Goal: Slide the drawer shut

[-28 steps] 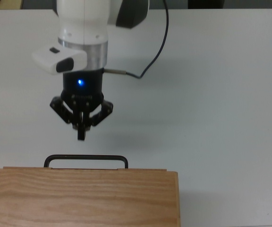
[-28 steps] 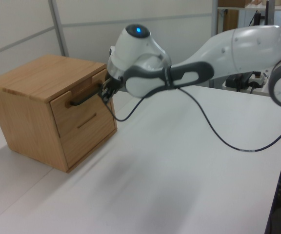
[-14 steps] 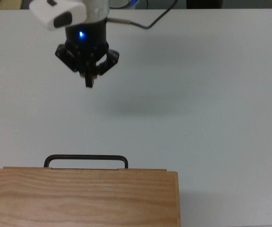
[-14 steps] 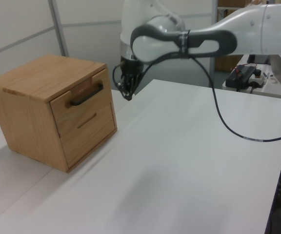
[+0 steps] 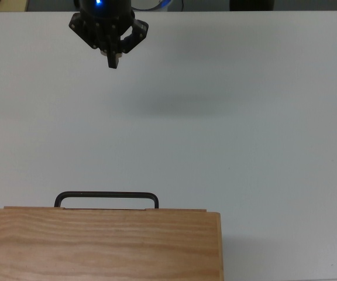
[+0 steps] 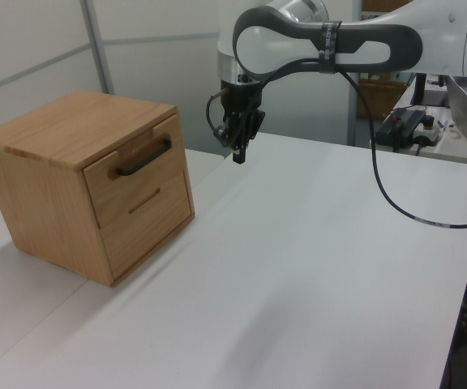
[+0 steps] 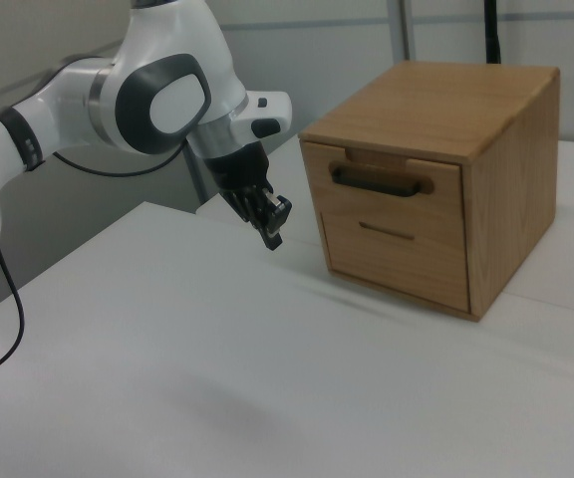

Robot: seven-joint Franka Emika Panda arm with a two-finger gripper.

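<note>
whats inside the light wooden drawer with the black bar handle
Nothing of its inside shows: the light wooden drawer sits pushed into the wooden cabinet, only its front panel and slim black bar handle visible. The black two-finger gripper hangs apart from it.

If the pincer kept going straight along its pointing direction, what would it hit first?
Probably the bare white table. The pincer points downward, well clear of the drawer and its cabinet; nothing else shows beneath it.

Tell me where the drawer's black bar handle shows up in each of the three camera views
Top view: handle near the bottom left, just above the cabinet top.
Left view: handle left of centre, on the drawer.
Right view: handle right of centre, upper half.
Shared landmark: the wooden cabinet; the end effector hangs apart from it.
</note>
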